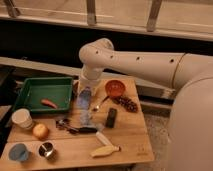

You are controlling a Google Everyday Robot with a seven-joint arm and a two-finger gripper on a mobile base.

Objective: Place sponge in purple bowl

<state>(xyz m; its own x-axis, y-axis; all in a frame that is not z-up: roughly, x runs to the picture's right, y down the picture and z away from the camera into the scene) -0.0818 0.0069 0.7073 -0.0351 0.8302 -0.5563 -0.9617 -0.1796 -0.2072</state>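
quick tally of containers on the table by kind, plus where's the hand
trays: 1, green tray
bowls in clear view: 1, orange-red bowl
cups: 3, white cup, light blue cup, metal cup
total: 5
hand, right of the tray, shut on the sponge

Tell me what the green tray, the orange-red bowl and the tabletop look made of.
Green tray: probably plastic, with a matte, even colour and a moulded rim.
Orange-red bowl: plastic or glazed ceramic. It is smooth with a slight sheen, and I cannot tell which.
Tabletop: wood, pale with plank lines.
The gripper hangs beside the tray, shut on the sponge.
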